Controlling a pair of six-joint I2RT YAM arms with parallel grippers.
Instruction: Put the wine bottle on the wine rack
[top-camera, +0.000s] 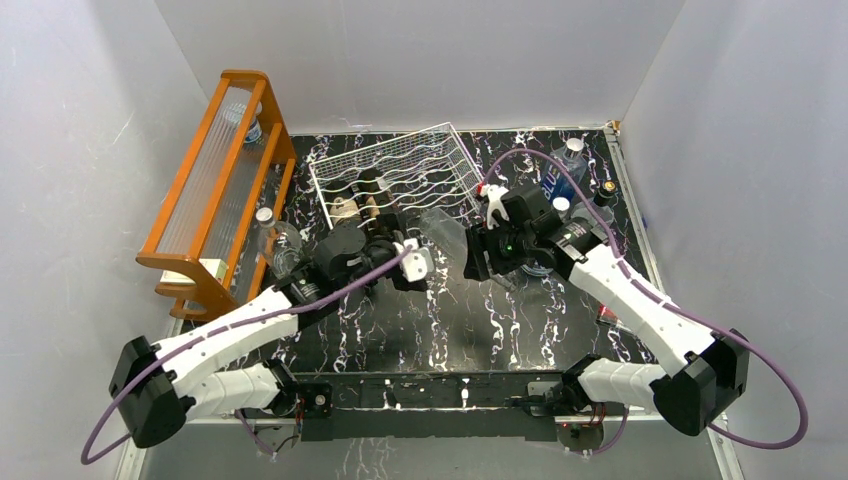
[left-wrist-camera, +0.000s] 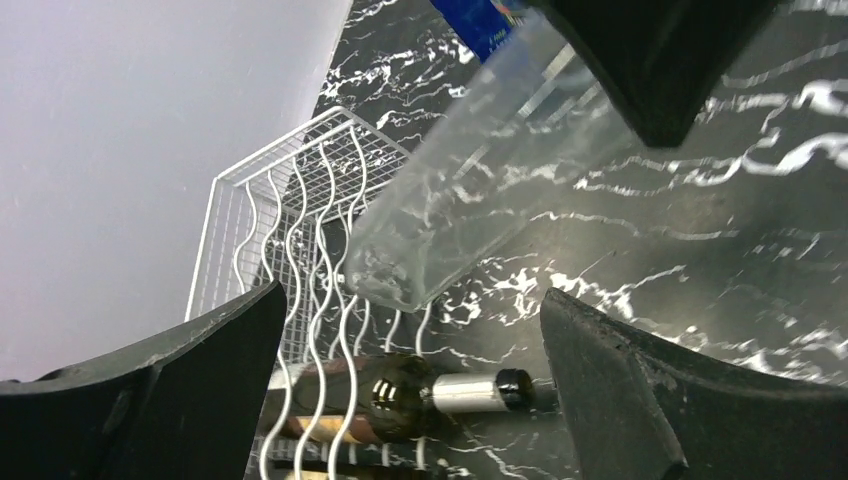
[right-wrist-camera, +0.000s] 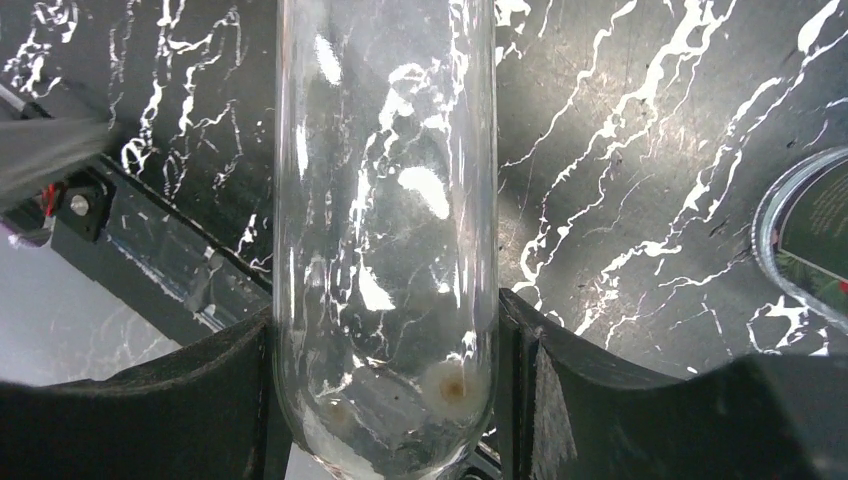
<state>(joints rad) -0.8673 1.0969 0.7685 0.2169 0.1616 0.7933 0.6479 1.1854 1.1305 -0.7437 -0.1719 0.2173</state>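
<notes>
Between the right gripper's (right-wrist-camera: 388, 330) black fingers (right-wrist-camera: 200, 400), the clear wine bottle (right-wrist-camera: 385, 180) sits clamped tight, glass pressed against both pads, its rounded end close to the wrist camera and its body running away over the marble-patterned black table (top-camera: 470, 320). From above, that bottle hangs tilted off the tabletop, just in front of the near edge of the wine rack (top-camera: 420, 165), not yet on the wires.

Over to the left gripper (left-wrist-camera: 412, 295): spread wide, nothing between its fingers, hovering just beside the clear bottle's far end. Straight below its wrist camera a dark bottle (left-wrist-camera: 400, 395) lies in one of the rack's wavy grooves, silver-foiled neck poking out past the wire edge towards the table.

Wider out, the rack itself lies flat at the back of the table, white wires running side to side. A tall orange shelf (top-camera: 200, 200) with ribbed clear panels stands against the left wall, a clear bottle with a silver cap (top-camera: 272, 240) at its foot. At the back right, a blue-labelled bottle (top-camera: 562, 178) stands near the wall, well apart from the rack
</notes>
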